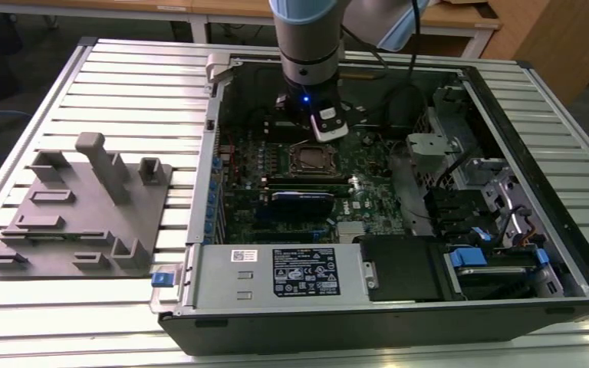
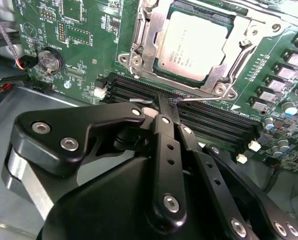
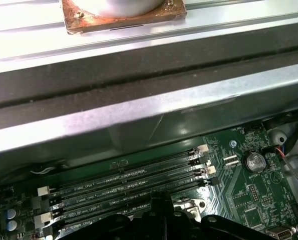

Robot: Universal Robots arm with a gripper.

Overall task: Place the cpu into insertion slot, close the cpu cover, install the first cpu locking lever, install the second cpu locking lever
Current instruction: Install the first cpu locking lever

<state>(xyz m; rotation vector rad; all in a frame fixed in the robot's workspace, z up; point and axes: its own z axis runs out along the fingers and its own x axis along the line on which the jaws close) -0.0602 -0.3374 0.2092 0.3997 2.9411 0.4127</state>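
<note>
Second wrist view is showing the claw (image 2: 168, 106) clenching shut at the thin, springy lever (image 2: 209, 98), probably best gripped near its free end, while the fragile cpu (image 2: 191, 45) is sitting under the cover (image 2: 147, 42).

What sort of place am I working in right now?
Probably a lab or workshop test bench: an opened desktop computer case lies on a slatted metal table, a grey fixture plate sits beside it, and wooden desks stand behind.

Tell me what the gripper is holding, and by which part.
The gripper looks shut on a cpu locking lever, pinching its thin wire handle beside the memory slots.
</note>
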